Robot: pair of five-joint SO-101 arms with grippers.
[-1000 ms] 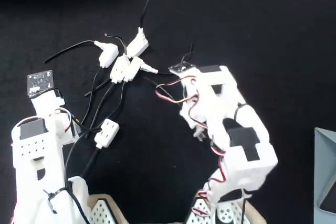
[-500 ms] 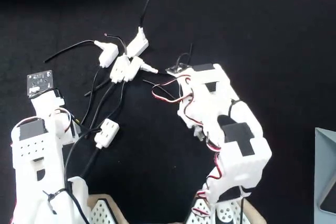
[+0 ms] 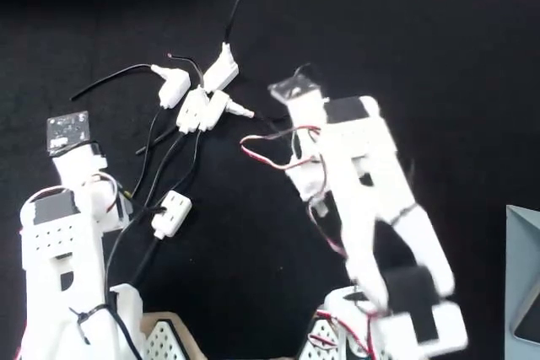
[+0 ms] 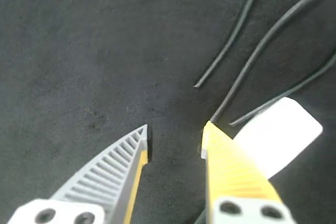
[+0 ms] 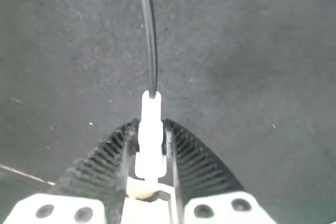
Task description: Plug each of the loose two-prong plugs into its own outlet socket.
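Observation:
My right gripper (image 5: 151, 124) is shut on a slim white plug (image 5: 150, 145), held above the black mat, with its black cord (image 5: 148, 35) running straight away. In the high view the right arm (image 3: 363, 174) stretches toward a cluster of white plugs and sockets (image 3: 202, 99) at the table's middle left. A loose white socket block (image 3: 171, 212) lies nearer the front. My left gripper (image 4: 176, 129) stands open just above the mat with nothing between its fingers. A white block (image 4: 278, 135) lies just outside its yellow finger (image 4: 226, 171).
Several black cords (image 3: 164, 158) trail from the cluster toward the left arm (image 3: 63, 242). Loose cord ends (image 4: 252, 30) lie past the left gripper. A grey box (image 3: 523, 276) sits at the right edge. The black mat (image 3: 439, 56) is bare at the far right.
The right arm has raised its gripper almost straight up, still beside the cluster. The left arm has barely moved.

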